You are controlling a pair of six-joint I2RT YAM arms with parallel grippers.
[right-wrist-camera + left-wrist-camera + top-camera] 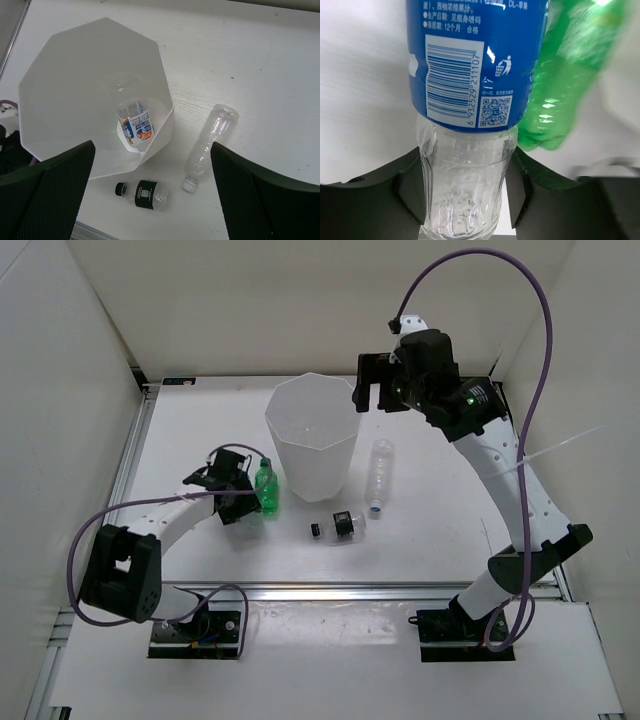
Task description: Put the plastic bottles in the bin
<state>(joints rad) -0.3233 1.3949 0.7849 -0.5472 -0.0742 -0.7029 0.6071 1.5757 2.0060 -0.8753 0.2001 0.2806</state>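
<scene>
Left wrist view: the left gripper [465, 187] clenches the blue-labelled bottle [470, 60] left of the bin [318, 465], beside the green bottle [565, 85], so lift straight up before swinging over; the right gripper [368, 395] hangs released to the right of the bin.

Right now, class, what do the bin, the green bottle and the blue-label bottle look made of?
The bin looks like matte white plastic, seemingly translucent: its faceted walls glow softly. The green bottle is probably glossy tinted plastic, see-through with bright highlights. The blue-label bottle is clear ribbed plastic; its label looks like glossy printed film.
</scene>
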